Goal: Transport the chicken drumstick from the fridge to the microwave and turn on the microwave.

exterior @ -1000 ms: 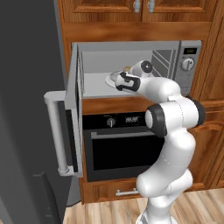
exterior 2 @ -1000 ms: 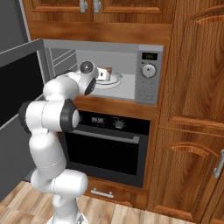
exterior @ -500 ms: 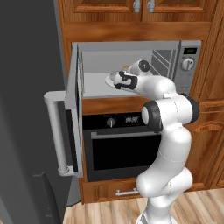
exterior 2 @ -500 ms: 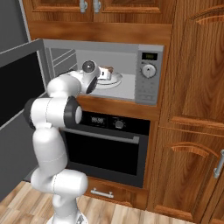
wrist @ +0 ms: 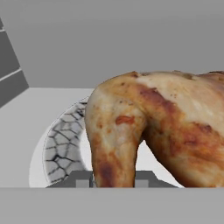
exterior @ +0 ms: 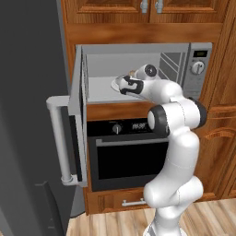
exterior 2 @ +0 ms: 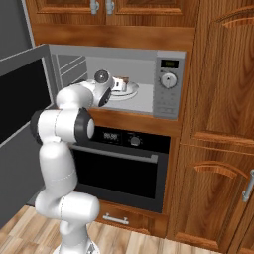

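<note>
Wooden cabinets (exterior 2: 223, 99), black oven (exterior: 131, 159) below, plank floor (exterior 2: 25, 235), perhaps wood

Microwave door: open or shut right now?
Open. The microwave door is swung wide to the left, exposing the cavity where the gripper reaches in.

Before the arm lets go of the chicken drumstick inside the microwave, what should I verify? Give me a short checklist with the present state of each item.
1. Microwave door open: ok.
2. Gripper inside the cavity: ok.
3. Chicken drumstick held by the shut fingers: ok.
4. Drumstick above the white plate: ok.
5. Drumstick resting on the plate: cannot tell.
6. Clear way for pulling the arm back out: ok, judging by both base views.
</note>
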You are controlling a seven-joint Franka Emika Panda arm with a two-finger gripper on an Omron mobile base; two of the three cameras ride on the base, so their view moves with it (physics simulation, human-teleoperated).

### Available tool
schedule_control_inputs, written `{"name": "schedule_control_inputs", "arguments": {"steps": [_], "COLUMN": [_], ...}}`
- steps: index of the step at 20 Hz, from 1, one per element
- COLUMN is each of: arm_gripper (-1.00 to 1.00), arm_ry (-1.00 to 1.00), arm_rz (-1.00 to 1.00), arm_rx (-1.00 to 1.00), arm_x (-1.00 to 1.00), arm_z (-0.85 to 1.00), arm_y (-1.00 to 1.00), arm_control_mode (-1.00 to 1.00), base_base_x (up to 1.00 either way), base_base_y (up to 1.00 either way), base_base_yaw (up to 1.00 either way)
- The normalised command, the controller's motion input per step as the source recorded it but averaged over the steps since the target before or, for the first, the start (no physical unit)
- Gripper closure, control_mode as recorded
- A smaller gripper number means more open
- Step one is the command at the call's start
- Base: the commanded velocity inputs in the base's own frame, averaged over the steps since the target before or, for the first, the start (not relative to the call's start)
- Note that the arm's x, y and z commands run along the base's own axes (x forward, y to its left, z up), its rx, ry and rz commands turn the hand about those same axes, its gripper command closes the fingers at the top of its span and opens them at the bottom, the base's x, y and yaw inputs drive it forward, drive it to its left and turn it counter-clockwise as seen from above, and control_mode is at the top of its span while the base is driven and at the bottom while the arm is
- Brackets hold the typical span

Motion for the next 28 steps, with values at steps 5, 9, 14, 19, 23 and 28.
{"name": "schedule_control_inputs", "arguments": {"steps": [5, 9, 14, 19, 23, 28], "arm_gripper": [1.00, 1.00, 1.00, 1.00, 1.00, 1.00], "arm_ry": [0.00, 0.00, 0.00, 0.00, 0.00, 0.00], "arm_rz": [0.00, 0.00, 0.00, 0.00, 0.00, 0.00], "arm_rx": [0.00, 0.00, 0.00, 0.00, 0.00, 0.00], "arm_x": [0.10, 0.16, 0.19, 0.18, 0.14, 0.05], "arm_z": [-0.06, -0.04, -0.05, -0.02, -0.03, -0.06], "arm_y": [0.00, 0.00, 0.00, 0.00, 0.00, 0.00], "arm_control_mode": [-1.00, -1.00, -1.00, -1.00, -1.00, -1.00], "base_base_x": [0.00, 0.00, 0.00, 0.00, 0.00, 0.00], "base_base_y": [0.00, 0.00, 0.00, 0.00, 0.00, 0.00], "base_base_yaw": [0.00, 0.00, 0.00, 0.00, 0.00, 0.00]}}
